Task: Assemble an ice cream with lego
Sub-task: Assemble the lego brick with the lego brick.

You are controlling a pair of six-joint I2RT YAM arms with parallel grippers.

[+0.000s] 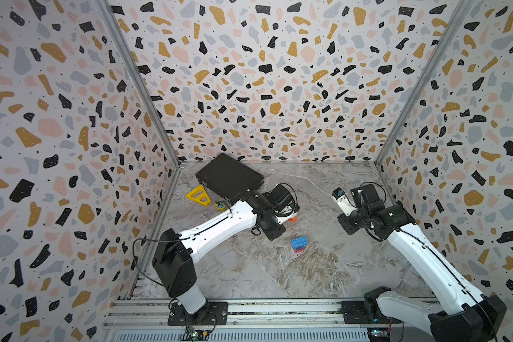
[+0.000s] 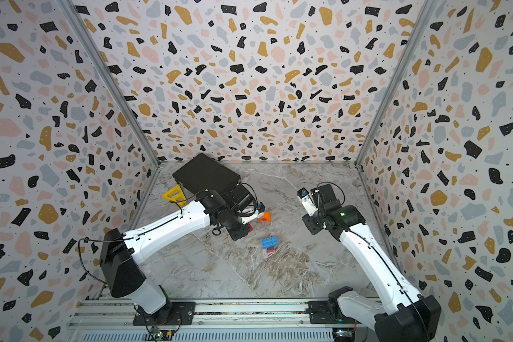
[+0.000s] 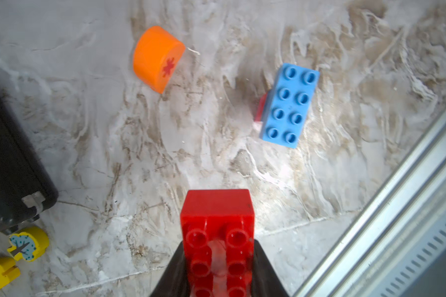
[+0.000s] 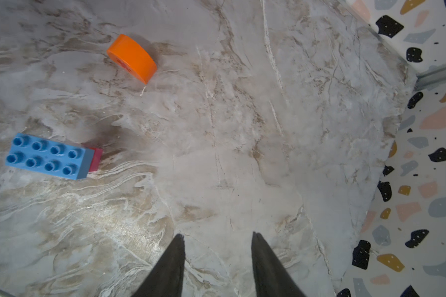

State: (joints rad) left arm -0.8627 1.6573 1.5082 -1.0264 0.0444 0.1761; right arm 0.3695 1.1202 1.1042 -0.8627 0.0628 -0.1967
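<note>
We see the left jaws clamped on the long red brick point(image 3: 216, 213), whose studs face the wrist camera. The right jaws stand apart with nothing between them, over bare marble surface point(image 4: 242, 128) and well apart from the bricks. In both top views the light-blue brick point(image 1: 299, 242) sits studs up near the middle of the surface. It rests on a smaller red piece point(image 3: 262, 106) that peeks out from under it. The orange dome point(image 3: 156, 57) with its red asterisk lies alone, apart from the blue brick and just beside the left arm's wrist. A black case point(image 1: 228, 176), a yellow triangular frame point(image 1: 199, 196) and a yellow disc point(image 3: 29, 243) lie towards the far left corner
</note>
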